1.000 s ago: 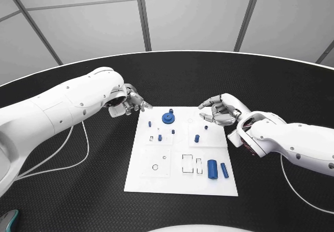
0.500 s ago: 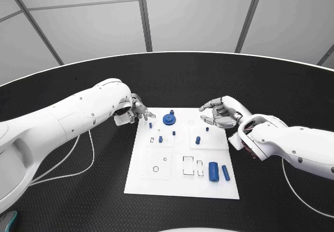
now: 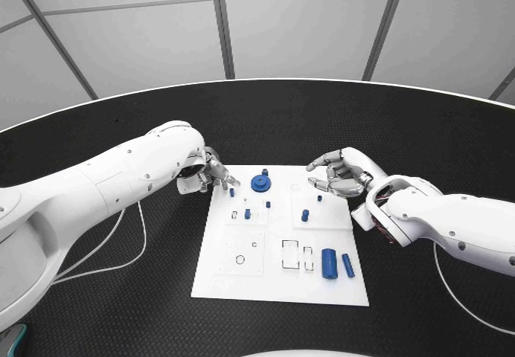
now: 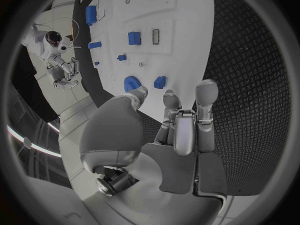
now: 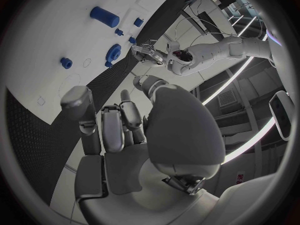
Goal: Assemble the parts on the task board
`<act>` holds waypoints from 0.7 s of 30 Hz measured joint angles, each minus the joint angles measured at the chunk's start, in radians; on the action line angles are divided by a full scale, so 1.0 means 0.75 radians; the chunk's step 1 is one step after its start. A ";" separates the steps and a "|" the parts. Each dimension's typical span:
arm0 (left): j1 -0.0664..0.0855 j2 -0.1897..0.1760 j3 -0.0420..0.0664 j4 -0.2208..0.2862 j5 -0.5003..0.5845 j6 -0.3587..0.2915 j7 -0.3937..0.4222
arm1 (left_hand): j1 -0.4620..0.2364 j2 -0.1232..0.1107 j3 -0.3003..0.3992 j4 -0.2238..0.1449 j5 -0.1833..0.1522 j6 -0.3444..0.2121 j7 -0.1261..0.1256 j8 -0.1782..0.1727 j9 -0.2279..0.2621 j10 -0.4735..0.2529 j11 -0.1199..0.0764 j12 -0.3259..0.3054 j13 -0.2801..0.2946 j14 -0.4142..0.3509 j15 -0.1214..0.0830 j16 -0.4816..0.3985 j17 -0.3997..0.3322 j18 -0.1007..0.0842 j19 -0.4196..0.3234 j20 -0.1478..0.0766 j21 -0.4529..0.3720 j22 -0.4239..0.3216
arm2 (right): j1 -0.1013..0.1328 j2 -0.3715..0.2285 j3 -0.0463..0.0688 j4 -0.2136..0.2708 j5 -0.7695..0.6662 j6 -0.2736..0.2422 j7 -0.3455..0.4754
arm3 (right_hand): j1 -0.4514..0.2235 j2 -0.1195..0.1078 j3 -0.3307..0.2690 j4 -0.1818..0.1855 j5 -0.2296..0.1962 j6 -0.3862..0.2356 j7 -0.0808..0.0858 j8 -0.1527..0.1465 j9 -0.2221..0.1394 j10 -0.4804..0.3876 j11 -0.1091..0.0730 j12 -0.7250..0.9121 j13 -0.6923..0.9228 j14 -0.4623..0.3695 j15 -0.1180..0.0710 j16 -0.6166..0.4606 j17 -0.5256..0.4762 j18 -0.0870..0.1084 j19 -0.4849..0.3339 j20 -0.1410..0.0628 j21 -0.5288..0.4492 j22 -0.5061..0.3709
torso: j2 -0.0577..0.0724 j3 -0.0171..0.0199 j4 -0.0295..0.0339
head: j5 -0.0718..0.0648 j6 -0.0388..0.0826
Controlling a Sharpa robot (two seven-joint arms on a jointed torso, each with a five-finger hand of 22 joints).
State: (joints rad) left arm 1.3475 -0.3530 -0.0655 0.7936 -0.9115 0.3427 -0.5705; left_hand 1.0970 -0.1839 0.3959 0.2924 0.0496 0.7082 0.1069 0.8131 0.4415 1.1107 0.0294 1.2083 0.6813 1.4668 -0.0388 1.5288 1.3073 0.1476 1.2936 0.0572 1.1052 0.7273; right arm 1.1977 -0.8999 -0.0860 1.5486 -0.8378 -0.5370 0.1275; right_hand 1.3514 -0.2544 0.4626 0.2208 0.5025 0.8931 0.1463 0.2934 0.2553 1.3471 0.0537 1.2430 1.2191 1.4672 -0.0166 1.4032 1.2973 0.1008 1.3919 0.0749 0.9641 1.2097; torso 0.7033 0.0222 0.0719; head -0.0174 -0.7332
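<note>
The white task board [image 3: 252,268] lies in the middle of the black table. On it a round blue part [image 3: 261,183] stands near the far edge, with small blue pegs [image 3: 247,213] around it and two blue cylinders [image 3: 328,263] lying at the near right. My left hand [image 3: 209,172] hovers at the board's far left corner, fingers apart and holding nothing. Its fingertips [image 4: 206,91] are close to the round part [image 4: 130,83] and a peg [image 4: 160,81]. My right hand [image 3: 338,172] hangs over the far right corner, loosely curled and holding nothing. A blue cylinder [image 5: 104,16] lies nearer than this hand [image 5: 119,130].
Black table surface [image 3: 429,141] surrounds the board on all sides. Thin white cables [image 3: 118,253] trail on the table at the left and near the right edge. Rectangular slots [image 3: 289,253] and small holes mark the board's near half.
My left hand has moved right and nearer, up to the board's far left corner. The right hand has barely shifted.
</note>
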 measured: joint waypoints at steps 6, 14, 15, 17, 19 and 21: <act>0.000 0.006 0.000 0.004 0.000 0.012 -0.007 | 0.004 0.007 -0.007 0.000 0.000 0.012 -0.002 0.000 -0.001 0.009 -0.001 0.005 0.016 0.000 0.000 0.000 0.000 0.000 0.002 0.000 0.009 0.018 | 0.000 0.001 0.000 -0.001 0.000 0.000 0.000 | 0.000 0.000 0.000 0.000 0.000 0.000 0.000 0.000 0.000 0.000 0.000 0.000 0.000 0.000 0.000 0.000 0.000 0.000 0.000 0.000 0.000 0.000 | 0.000 -0.0004 0.0001 | -0.001 -0.002; 0.000 0.010 0.000 0.005 0.002 0.019 -0.011 | 0.004 0.007 -0.007 0.000 0.000 0.021 -0.002 0.000 -0.001 0.014 -0.006 0.011 0.018 0.000 0.000 0.000 0.000 0.000 0.005 -0.004 0.014 0.020 | 0.000 0.003 0.000 -0.003 0.000 0.001 0.000 | 0.000 0.000 0.000 0.000 0.000 0.000 0.000 0.000 0.000 0.000 0.000 0.000 0.000 0.000 0.000 0.000 0.000 0.000 0.000 0.000 0.000 0.000 | 0.000 -0.0004 0.0003 | -0.002 -0.003; 0.000 0.010 0.000 0.004 0.002 0.020 -0.012 | 0.004 0.007 -0.007 0.000 0.000 0.024 -0.005 0.000 -0.001 0.014 -0.006 0.011 0.018 0.000 0.000 0.000 0.000 0.000 0.005 -0.004 0.014 0.020 | 0.000 0.003 0.000 -0.003 0.000 0.001 0.000 | 0.000 0.000 0.000 0.000 0.000 0.000 0.000 0.000 0.000 0.000 0.000 0.000 0.000 0.000 0.000 0.000 0.000 0.000 0.000 0.000 0.000 0.000 | 0.000 -0.0004 0.0001 | -0.002 -0.004; 0.000 0.011 0.000 0.003 0.002 0.023 -0.013 | 0.004 0.007 -0.007 0.000 0.000 0.026 -0.007 0.000 -0.001 0.013 -0.006 0.011 0.018 0.000 0.000 0.000 0.000 0.000 0.005 -0.004 0.014 0.020 | 0.000 0.003 0.000 -0.003 0.000 0.001 0.000 | 0.000 0.000 0.000 0.000 0.000 0.000 0.000 0.000 0.000 0.000 0.000 0.000 0.000 0.000 0.000 0.000 0.000 0.000 0.000 0.000 0.000 0.000 | 0.000 -0.0004 0.0001 | -0.002 -0.004; 0.000 0.011 0.000 0.001 0.002 0.027 -0.017 | 0.011 0.014 -0.007 0.000 0.000 0.026 -0.007 0.000 -0.001 0.013 -0.006 0.011 0.018 0.000 0.000 0.000 0.000 0.000 0.005 -0.004 0.014 0.024 | 0.000 0.004 0.000 -0.004 0.000 0.002 0.000 | -0.004 0.004 0.009 -0.002 0.000 0.000 0.000 0.000 0.000 0.000 0.000 0.000 0.000 0.000 0.000 0.000 0.000 0.000 0.000 0.000 0.000 0.000 | 0.000 -0.0004 0.0001 | -0.002 -0.005; 0.000 0.012 0.000 0.000 0.002 0.030 -0.021 | 0.011 0.014 -0.007 0.000 0.000 0.029 -0.010 0.000 -0.003 0.013 -0.006 0.011 0.018 0.000 0.000 0.000 0.000 0.000 0.005 -0.004 0.014 0.024 | 0.000 0.005 0.000 -0.004 0.000 0.002 0.000 | -0.006 0.006 0.009 -0.002 0.000 0.000 0.000 0.000 0.000 0.000 0.000 0.000 0.000 0.000 0.000 0.000 0.000 0.000 0.000 0.000 0.000 0.000 | 0.000 -0.0004 0.0003 | -0.002 -0.006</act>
State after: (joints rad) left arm 1.3472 -0.3442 -0.0655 0.7934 -0.9098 0.3652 -0.5859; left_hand 1.1052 -0.1735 0.3905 0.2925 0.0496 0.7300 0.0992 0.8132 0.4394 1.1208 0.0251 1.2162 0.6952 1.4668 -0.0388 1.5288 1.3073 0.1475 1.2974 0.0539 1.1156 0.7456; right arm 1.1977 -0.8964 -0.0860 1.5455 -0.8378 -0.5353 0.1277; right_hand 1.3472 -0.2502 0.4696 0.2195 0.5025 0.8930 0.1463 0.2934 0.2554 1.3471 0.0536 1.2430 1.2192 1.4672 -0.0166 1.4032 1.2973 0.1008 1.3919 0.0749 0.9641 1.2097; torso 0.7031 0.0220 0.0721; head -0.0191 -0.7375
